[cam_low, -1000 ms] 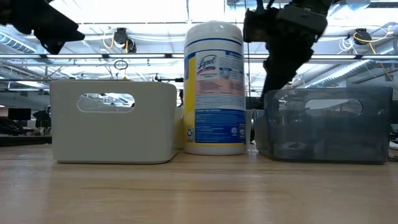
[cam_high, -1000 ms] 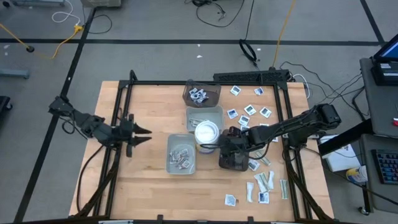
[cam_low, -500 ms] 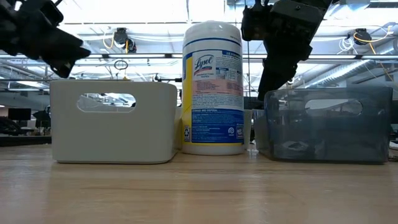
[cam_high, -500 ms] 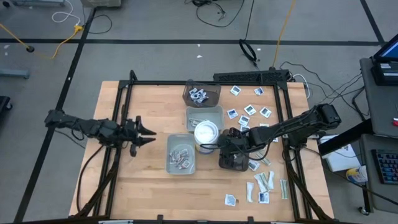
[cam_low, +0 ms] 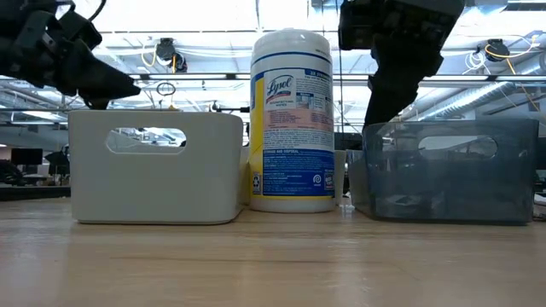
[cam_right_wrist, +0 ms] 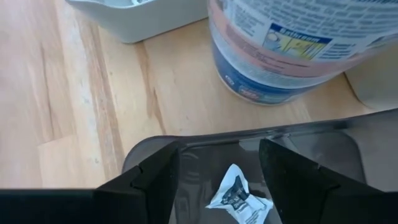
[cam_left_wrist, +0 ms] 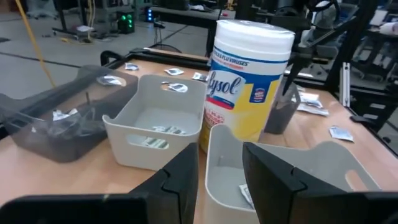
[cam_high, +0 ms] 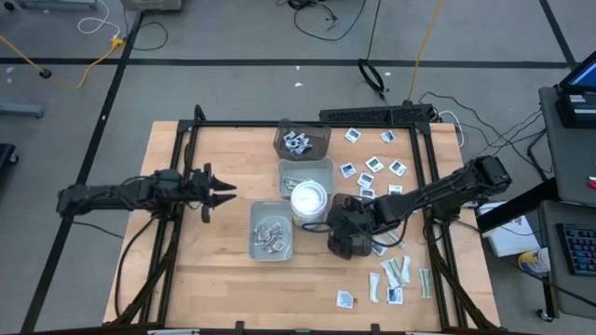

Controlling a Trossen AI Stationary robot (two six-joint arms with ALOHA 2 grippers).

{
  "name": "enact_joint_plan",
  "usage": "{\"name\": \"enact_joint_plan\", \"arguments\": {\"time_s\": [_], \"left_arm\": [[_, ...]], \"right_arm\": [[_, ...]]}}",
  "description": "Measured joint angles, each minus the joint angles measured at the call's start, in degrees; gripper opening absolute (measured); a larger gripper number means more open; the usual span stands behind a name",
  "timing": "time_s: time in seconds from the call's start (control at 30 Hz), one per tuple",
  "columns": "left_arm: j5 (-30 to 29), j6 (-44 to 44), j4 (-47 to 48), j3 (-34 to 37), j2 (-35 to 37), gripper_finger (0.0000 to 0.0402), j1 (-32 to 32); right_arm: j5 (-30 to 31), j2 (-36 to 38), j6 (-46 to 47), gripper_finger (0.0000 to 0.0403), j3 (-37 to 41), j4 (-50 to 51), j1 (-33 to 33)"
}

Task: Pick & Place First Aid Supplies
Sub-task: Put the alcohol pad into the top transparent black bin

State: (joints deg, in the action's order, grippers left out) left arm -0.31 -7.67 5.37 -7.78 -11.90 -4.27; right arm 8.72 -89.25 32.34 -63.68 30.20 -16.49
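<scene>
My right gripper (cam_high: 343, 231) hangs open over the dark translucent tray (cam_high: 351, 244) near the table's middle, fingers slanting down. A square white packet with dark print (cam_right_wrist: 239, 195) lies in that tray below the gap between the fingers, touching neither. More first aid supplies lie loose on the table's right part: square packets (cam_high: 372, 166) and pale strips (cam_high: 396, 272). Others rest in the near grey tray (cam_high: 271, 233) and the far dark tray (cam_high: 298, 141). My left gripper (cam_high: 220, 191) is open at the left, pointing level at the trays with nothing between its fingers (cam_left_wrist: 273, 177).
A round white tub (cam_high: 309, 197) stands upright between the two grey trays (cam_high: 305, 173) and the near dark tray, close beside my right gripper. A black frame (cam_high: 191, 140) runs along the table's left, far and right sides. Bare wood lies at the near left.
My left gripper has swung toward the far edge and sunk, now pointing at the trays, still open. The white tub has turned a little on the spot. My right gripper has stayed over the dark tray.
</scene>
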Motion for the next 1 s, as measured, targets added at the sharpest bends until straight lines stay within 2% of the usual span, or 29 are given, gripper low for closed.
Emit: {"name": "enact_joint_plan", "arguments": {"time_s": [0.13, 0.33, 0.7, 0.87, 1.0], "left_arm": [[1.8, -1.1, -2.8, 2.2, 0.0, 0.0129, -2.4], [0.3, -3.1, -9.6, 5.4, 0.0, 0.0129, -4.5], [0.3, -1.9, -10.2, 5.8, 0.1, 0.0129, -8.0], [0.4, -1.9, -6.8, 5.8, 0.1, 0.0129, -10.5], [2.9, -1.4, -6.6, 5.8, 0.2, 0.0129, -13.0]], "right_arm": [[0.0, 0.0, 0.3, 0.0211, 0.0, 0.0, -0.2], [-0.4, 0.0, 1.5, 0.0210, 0.0, 0.0, -0.4], [-1.7, 0.0, 1.5, 0.0210, 0.0, 0.0, -0.5], [-4.4, 0.0, 1.5, 0.0210, 0.0, 0.1, -0.5], [-5.6, 0.0, 1.2, 0.0210, 0.0, 0.3, -0.5]]}}
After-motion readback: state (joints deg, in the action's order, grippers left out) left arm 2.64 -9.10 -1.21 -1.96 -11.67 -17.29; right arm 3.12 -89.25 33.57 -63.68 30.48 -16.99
